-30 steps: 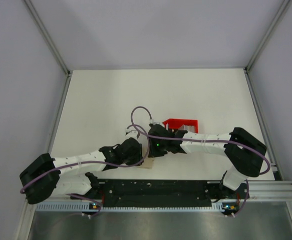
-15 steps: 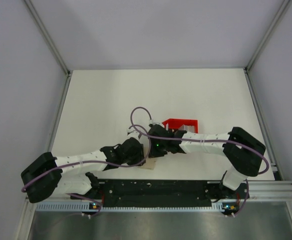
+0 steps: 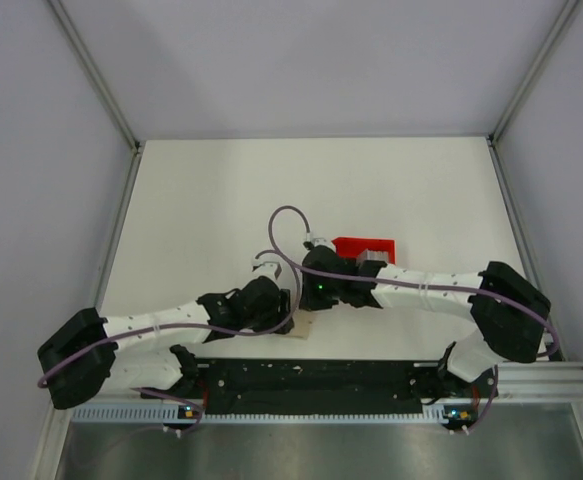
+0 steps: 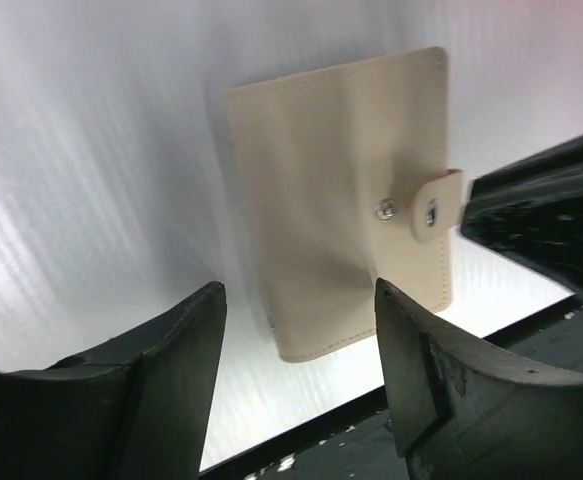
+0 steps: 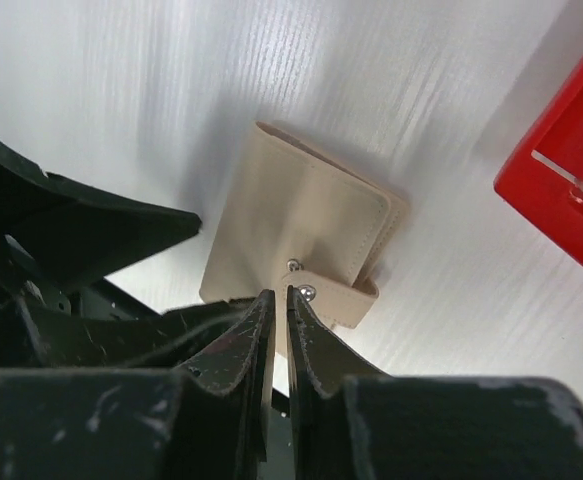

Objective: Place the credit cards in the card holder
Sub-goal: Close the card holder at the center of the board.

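The holder (image 4: 321, 200) lies folded flat just ahead of my left claw (image 4: 299, 290), whose fingers stand wide apart and touch nothing. My right claw (image 5: 280, 295) has its fingers almost together, right at the end of the snap tab (image 5: 336, 298); I cannot tell whether they actually pinch it. The tab looks unsnapped. The tray (image 5: 561, 215) sits ahead and to that claw's right. I judge the holder light, soft and floppy, likely to slide or lift whole if tugged. I'd take the thin tab or free cover edge with the right and pin the lower half with the left.
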Robot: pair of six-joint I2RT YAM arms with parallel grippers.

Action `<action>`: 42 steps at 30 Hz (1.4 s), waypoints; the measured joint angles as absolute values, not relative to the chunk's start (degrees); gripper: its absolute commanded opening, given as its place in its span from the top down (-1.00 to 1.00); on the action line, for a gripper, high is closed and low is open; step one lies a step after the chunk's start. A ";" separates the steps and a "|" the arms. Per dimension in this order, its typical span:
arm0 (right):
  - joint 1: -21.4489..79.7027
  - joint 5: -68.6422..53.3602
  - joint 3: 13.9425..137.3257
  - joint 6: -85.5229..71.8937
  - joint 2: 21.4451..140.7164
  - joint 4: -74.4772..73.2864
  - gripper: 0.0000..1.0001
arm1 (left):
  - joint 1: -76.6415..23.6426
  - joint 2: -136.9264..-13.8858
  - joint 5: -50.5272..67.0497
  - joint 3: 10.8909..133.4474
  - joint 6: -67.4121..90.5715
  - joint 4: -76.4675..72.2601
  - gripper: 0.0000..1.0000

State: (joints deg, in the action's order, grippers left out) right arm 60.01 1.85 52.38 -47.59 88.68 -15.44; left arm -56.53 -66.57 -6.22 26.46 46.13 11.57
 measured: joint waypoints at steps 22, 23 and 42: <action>60.01 2.37 47.99 -50.22 86.43 -16.08 0.83 | -56.51 -67.51 -11.05 27.75 45.08 14.90 -0.26; 60.01 2.37 47.99 -50.22 86.59 -16.03 0.82 | -56.51 -67.68 -11.14 27.79 45.04 14.66 -0.26; 60.01 1.17 50.30 -49.87 90.83 -14.85 0.83 | -56.53 -68.86 -10.96 28.08 44.69 13.61 -0.10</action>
State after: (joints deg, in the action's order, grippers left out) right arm 60.01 1.17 50.30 -49.87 90.83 -14.85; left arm -56.53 -68.86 -10.96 28.08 44.69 13.61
